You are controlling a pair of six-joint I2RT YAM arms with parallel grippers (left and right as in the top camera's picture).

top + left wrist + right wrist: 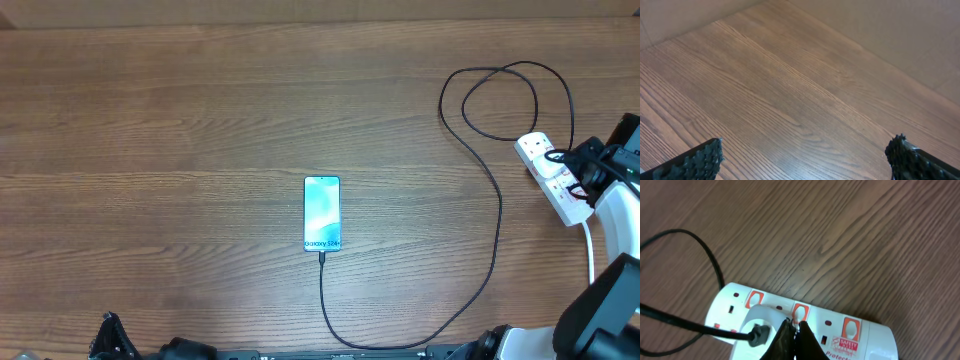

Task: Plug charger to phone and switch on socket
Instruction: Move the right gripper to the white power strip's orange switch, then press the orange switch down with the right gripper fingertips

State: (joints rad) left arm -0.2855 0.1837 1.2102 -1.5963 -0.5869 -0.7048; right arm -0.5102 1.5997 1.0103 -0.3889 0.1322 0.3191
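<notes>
while the right gripper [796,324], pressed together, is above the socket, not touching its middle switch [800,312], the phone [322,213] lies well apart from the socket, the charger [497,210] joining them. the left gripper [806,145], far from the socket, is spread wide.

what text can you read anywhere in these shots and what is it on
"Galaxy S24" on the phone screen, lower end; next character blurred.
"SAFETY" on the socket, on its red label; line beneath too small.
"Protect" on the socket, cut off by the frame edge.
</notes>
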